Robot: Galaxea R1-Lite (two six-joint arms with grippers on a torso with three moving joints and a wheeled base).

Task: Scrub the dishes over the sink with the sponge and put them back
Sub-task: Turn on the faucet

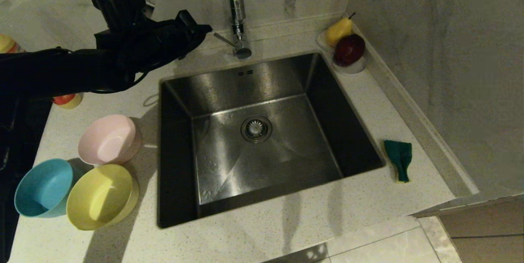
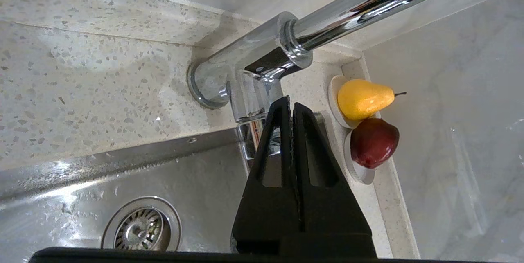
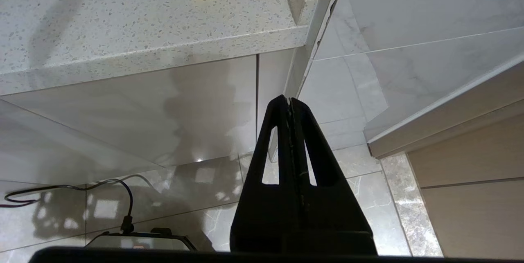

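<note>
A pale speckled stone worktop (image 1: 254, 230) with marble-look walls behind it carries everything here. At its far left edge my left arm crosses over two small items, one yellow, one red and cream, mostly hidden, so I cannot name them. Near the front left corner sit three round matte plastic bowls: the light blue bowl (image 1: 43, 188), the yellow bowl (image 1: 101, 196) touching it, the pale pink bowl (image 1: 108, 139) just behind. My left gripper (image 2: 291, 107) hovers above the worktop's back edge beside the tall chrome tap (image 1: 236, 13), fingers pressed together, holding nothing. The square brushed-steel sink (image 1: 180, 91) fills the middle, bare around its round drain strainer (image 1: 256, 129). In the back right corner two white saucers hold a yellow pear (image 1: 338, 30) and a dark red apple (image 1: 349, 49), one on each. Near the right edge lies the bent sponge (image 1: 399, 159), green layer up, yellow foam barely showing. My right gripper (image 3: 290, 103) hangs below the worktop's front edge, closed and empty.
</note>
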